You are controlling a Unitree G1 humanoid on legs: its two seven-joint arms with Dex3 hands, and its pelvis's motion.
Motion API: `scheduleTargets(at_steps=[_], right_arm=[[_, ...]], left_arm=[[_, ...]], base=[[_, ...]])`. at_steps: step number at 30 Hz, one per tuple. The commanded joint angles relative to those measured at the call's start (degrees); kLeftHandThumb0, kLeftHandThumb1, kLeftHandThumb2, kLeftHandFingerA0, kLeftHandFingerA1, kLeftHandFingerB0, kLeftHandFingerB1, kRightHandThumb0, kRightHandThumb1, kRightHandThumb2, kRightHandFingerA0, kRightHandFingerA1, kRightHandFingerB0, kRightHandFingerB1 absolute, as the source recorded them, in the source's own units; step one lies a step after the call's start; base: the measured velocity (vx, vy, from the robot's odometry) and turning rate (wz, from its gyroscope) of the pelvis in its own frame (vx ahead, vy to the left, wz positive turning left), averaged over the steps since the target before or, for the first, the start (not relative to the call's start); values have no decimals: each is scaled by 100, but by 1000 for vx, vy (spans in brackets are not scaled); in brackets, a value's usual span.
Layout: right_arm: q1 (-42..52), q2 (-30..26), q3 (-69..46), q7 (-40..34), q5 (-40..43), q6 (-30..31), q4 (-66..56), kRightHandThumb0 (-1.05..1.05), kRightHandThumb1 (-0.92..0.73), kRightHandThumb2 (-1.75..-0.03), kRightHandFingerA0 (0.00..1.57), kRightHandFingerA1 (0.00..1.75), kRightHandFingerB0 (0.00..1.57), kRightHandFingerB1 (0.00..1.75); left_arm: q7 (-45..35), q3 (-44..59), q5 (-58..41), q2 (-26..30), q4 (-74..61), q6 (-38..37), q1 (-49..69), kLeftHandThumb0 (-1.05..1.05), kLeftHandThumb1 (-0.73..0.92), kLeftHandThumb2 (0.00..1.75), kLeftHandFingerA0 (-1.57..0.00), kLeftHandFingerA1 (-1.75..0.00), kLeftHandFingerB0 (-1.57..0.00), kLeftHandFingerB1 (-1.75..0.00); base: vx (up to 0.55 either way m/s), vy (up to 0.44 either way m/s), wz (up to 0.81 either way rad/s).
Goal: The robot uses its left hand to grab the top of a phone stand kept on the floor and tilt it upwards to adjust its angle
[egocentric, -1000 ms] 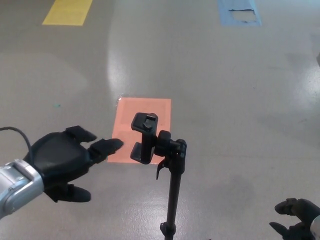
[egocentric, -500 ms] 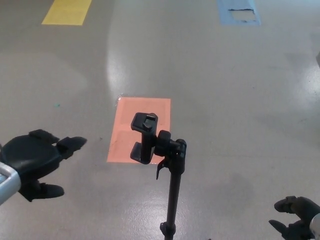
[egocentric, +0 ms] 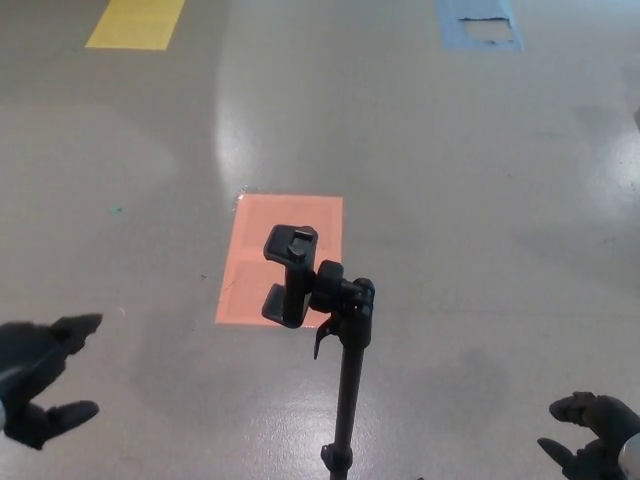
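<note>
A black phone stand (egocentric: pixel 340 340) rises from the grey floor at the bottom centre. Its clamp head (egocentric: pixel 290 276) sits at the top, tilted towards the left, with no phone in it. My left hand (egocentric: pixel 40 378) shows at the bottom left edge, open with fingers spread, far to the left of the clamp and touching nothing. My right hand (egocentric: pixel 590 448) shows partly at the bottom right corner, fingers apart and empty.
An orange rectangle (egocentric: pixel 282 255) is marked on the floor behind the stand. A yellow patch (egocentric: pixel 135 24) lies at the far left and a worn blue patch (egocentric: pixel 482 24) at the far right.
My left hand has drawn back to the left and down, away from the clamp head. The stand and the right hand have not moved.
</note>
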Motion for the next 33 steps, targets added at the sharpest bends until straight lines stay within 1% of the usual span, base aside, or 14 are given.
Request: scheduleTargets(at_steps=[1,2,7,10,13,16,25,31,33], right_arm=[[371,-46,-159,-305,122,-266,29,-61,-81,-65,20,33,18,29],[409,-47,-198,-317,148,-279,37,-61,-82,-65,21,34,18,28],[472,-35,-197,-365,97,-300,56,-62,-82,-65,22,34,18,28],[487,-42,-268,-345,146,-341,57,-61,-81,-64,20,34,18,29],[551,-41,-323,-316,168,-364,48,-62,-82,-65,20,33,18,29],[652,-13,-333,-339,156,-420,59,-63,-82,-65,21,33,19,29],[835,12,-239,-372,59,-520,39,-64,-81,-64,23,34,21,29],[889,32,-126,-329,-4,-552,49,-65,-81,-64,23,33,20,28],[887,42,-90,-364,-33,-539,52,-66,-81,-64,26,33,21,28]], left_arm=[[161,567,-908,-327,469,228,534,-96,72,109,-9,-22,-8,-12],[172,679,-994,-388,549,262,622,-93,69,109,-8,-27,-7,-16],[118,920,-1167,-443,672,356,743,-93,68,109,-8,-28,-7,-17],[82,961,-1196,-436,690,414,789,-93,69,109,-8,-28,-8,-17],[246,807,-1068,-497,698,533,850,-92,71,109,-8,-29,-8,-17],[367,679,-1012,-545,667,486,997,-92,71,108,-9,-30,-8,-18],[283,503,-1081,-619,701,543,1316,-91,71,108,-9,-30,-8,-21],[309,326,-1035,-644,701,602,1411,-92,72,109,-8,-26,-8,-18],[328,268,-1019,-666,683,624,1414,-92,71,109,-8,-25,-8,-19]], base=[[0,0,0],[0,0,0],[0,0,0],[0,0,0],[0,0,0],[0,0,0],[0,0,0],[0,0,0],[0,0,0]])
